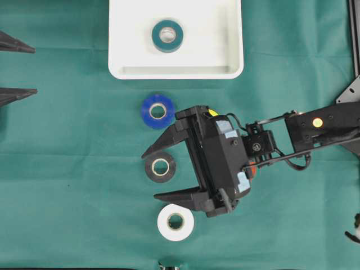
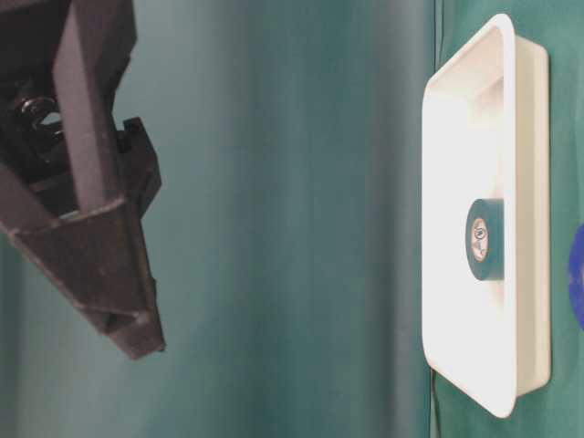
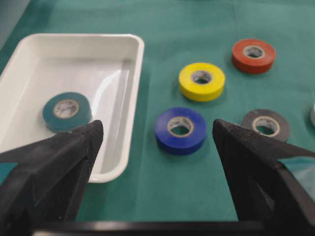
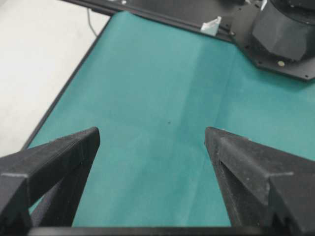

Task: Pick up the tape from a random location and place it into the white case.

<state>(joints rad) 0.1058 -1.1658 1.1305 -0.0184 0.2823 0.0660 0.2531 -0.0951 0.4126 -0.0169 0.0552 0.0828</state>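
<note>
1. The right gripper (image 1: 163, 173) hangs with jaws spread and empty over the black roll (image 1: 160, 166); the white roll (image 1: 175, 222) and blue roll (image 1: 157, 111) sit close, so a drifting finger could knock one.
2. The case (image 1: 175, 72) lies beyond, already holding a teal roll (image 1: 167, 36); a careless drop could land on it.
3. The left gripper (image 3: 157, 147), jaws also spread, idles at the side.

We take this for a robotics lab bench — green cloth (image 1: 67, 169) underneath, black arm mount (image 4: 285, 34) at three o'clock.
</note>
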